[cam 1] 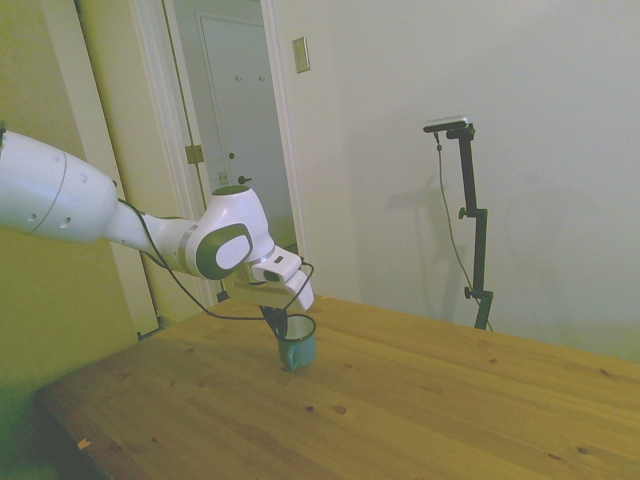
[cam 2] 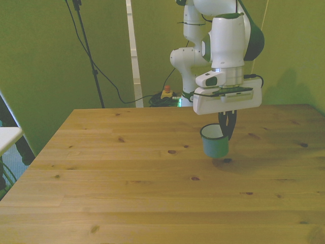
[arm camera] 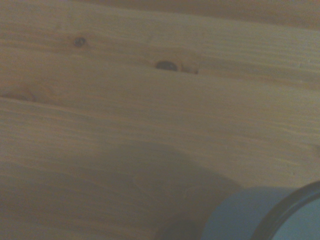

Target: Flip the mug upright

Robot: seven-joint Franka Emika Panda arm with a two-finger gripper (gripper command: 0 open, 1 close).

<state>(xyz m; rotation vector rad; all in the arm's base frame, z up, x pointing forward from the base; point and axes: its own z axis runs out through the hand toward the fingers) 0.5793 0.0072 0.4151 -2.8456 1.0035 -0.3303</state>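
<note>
side view: the mug [cam 1: 297, 344] is mouth-up, or nearly so, with a slight lean, low over the wooden table [cam 1: 420, 400] near its far left part. the gripper [cam 1: 277, 322] comes down at the mug's rim and looks closed on the rim wall, one finger seemingly inside and one outside. i cannot tell from here whether the base is touching the wood or hanging just above it.

front view: the mug [cam 2: 214, 141] sits below the gripper [cam 2: 227, 127], toward the front view's right, with its dark rim and white inside facing up. the dark fingers pinch the rim on the side toward the front view's right. a shadow lies on the table [cam 2: 127, 178] just under and beside the base, which suggests the mug may be a little off the surface. if so, letting go now could drop it onto one edge and tip it back over. a pinch on thin, smooth enamel could also slip and let the mug swing.

wrist view: only a blurred curve of the mug [arm camera: 260, 215] and its rim show at one corner, over the wood grain of the table [arm camera: 125, 100]. contact with the table is hidden here, so judging the release height is the weak point.
</note>
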